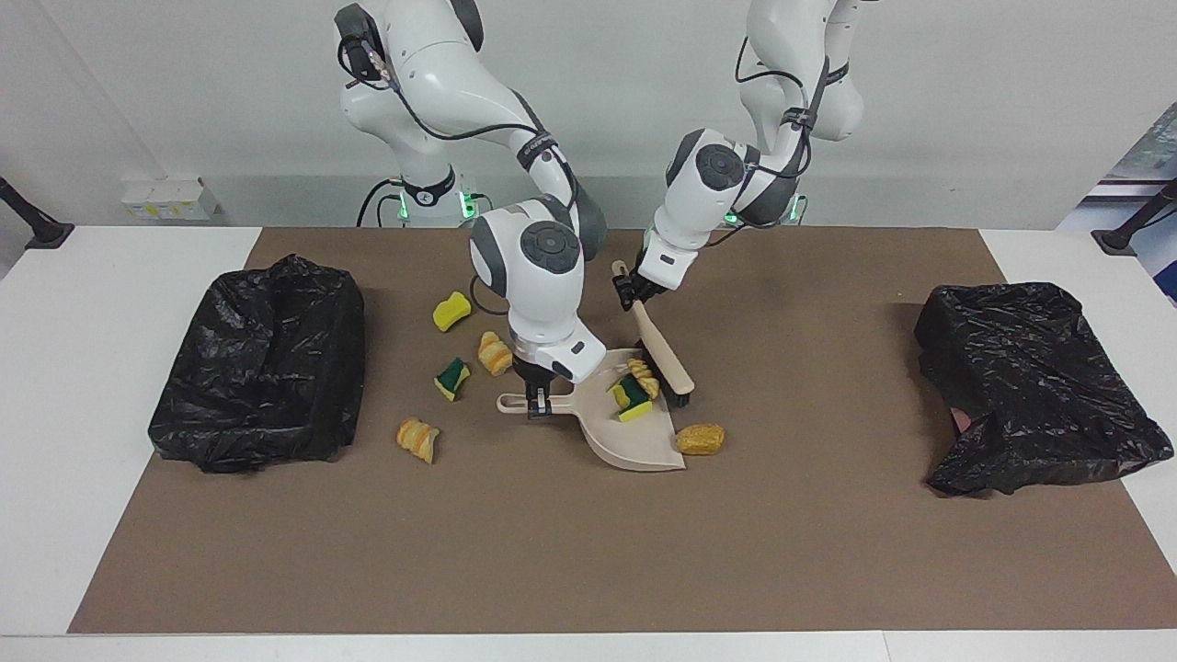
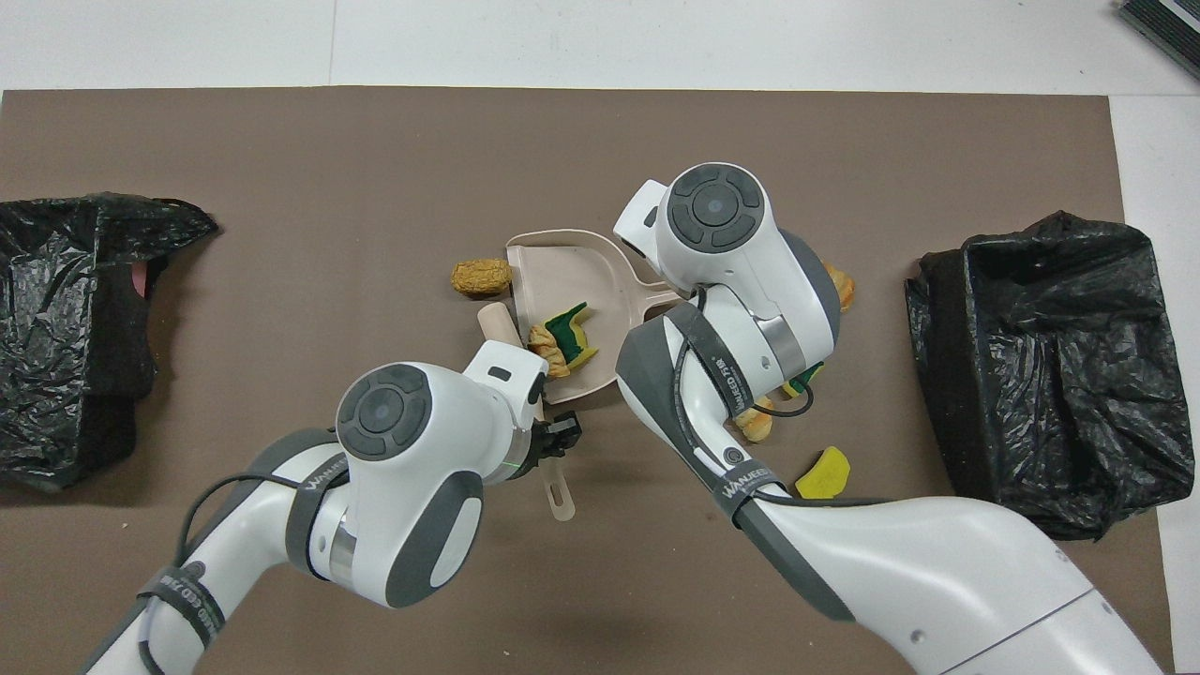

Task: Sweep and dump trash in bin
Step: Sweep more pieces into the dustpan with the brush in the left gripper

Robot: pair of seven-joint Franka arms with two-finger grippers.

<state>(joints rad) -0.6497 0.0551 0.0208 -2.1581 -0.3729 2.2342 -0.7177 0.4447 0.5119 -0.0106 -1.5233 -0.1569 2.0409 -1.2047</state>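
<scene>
Two bits of trash lie in my dustpan [image 1: 634, 441] — a green-and-yellow sponge chunk [image 1: 629, 395] and a pastry lump [image 1: 641, 374] touching it. Another pastry lump [image 1: 700, 439] sits just beside the pan's open edge, and four more bits [image 1: 452, 311] are scattered toward my right arm's end. My right gripper [image 1: 536, 402] is clamped on the pan's handle. My left gripper [image 1: 628, 292] is closed on the brush [image 1: 664, 354] handle — its bristles rest at the pan's edge. Black-lined bins [image 1: 262, 363] stand at both table ends.
</scene>
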